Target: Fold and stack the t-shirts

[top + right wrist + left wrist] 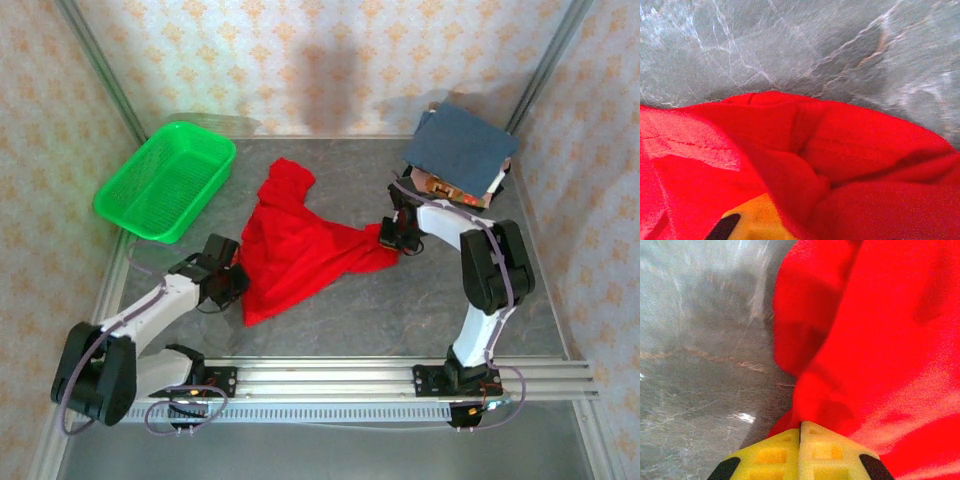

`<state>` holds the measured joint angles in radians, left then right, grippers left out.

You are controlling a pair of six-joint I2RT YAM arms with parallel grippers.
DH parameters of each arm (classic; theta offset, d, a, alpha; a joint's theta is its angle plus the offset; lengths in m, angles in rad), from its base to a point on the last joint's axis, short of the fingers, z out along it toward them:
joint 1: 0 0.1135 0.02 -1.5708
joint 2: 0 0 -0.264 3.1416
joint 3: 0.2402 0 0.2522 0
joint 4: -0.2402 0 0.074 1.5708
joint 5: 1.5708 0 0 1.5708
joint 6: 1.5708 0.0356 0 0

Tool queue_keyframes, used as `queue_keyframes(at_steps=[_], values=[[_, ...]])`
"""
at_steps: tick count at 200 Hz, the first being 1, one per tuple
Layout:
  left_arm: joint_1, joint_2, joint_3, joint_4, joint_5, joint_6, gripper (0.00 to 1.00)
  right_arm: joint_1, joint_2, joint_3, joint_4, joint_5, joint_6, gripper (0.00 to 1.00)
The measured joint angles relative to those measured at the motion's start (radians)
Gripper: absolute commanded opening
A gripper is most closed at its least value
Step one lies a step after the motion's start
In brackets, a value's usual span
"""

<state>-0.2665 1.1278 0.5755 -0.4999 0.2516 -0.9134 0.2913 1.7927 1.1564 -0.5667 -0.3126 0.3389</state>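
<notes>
The left end effector (800, 432) and the right end effector (389, 238) are gripping, jaws closed, opposite edges of the red t-shirt (300, 250) lying on the tabletop (420, 310).

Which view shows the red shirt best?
Top external: the whole red shirt lies crumpled, stretched between left gripper and right gripper. Left wrist gives red folds at its shut fingers; right wrist, cloth bunched over a finger.

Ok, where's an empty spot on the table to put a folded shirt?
Bare grey table lies between the crumpled red cloth t-shirt and the near metal rail. Another patch sits between the green mesh plastic basket and the slate-blue folded shirt. That right corner is crowded.
</notes>
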Motion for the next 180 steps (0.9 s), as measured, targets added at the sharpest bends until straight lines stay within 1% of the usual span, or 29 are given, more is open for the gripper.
queue_keyframes(at_steps=[21, 37, 59, 85, 110, 158, 180], values=[[0.043, -0.114, 0.076, -0.061, -0.01, 0.02, 0.0, -0.025, -0.088, -0.016, -0.026, 0.002, -0.001, 0.03], [0.066, -0.168, 0.126, -0.093, -0.01, 0.032, 0.0, -0.038, -0.158, -0.02, -0.05, 0.0, -0.003, 0.03], [0.07, -0.183, 0.153, -0.131, -0.009, 0.05, 0.0, -0.042, -0.222, -0.023, -0.082, -0.002, -0.004, 0.03], [0.071, -0.182, 0.154, -0.169, -0.009, 0.052, 0.0, -0.042, -0.251, -0.045, -0.116, -0.009, -0.004, 0.03], [0.073, -0.117, 0.174, -0.17, -0.008, 0.069, 0.0, -0.044, -0.258, -0.069, -0.149, -0.009, -0.008, 0.03], [0.076, 0.041, 0.28, -0.16, 0.003, 0.112, 0.0, -0.066, -0.259, -0.072, -0.172, -0.01, -0.023, 0.04], [0.079, 0.089, 0.272, -0.136, 0.013, 0.116, 0.0, -0.066, -0.259, -0.077, -0.171, -0.013, -0.027, 0.04]])
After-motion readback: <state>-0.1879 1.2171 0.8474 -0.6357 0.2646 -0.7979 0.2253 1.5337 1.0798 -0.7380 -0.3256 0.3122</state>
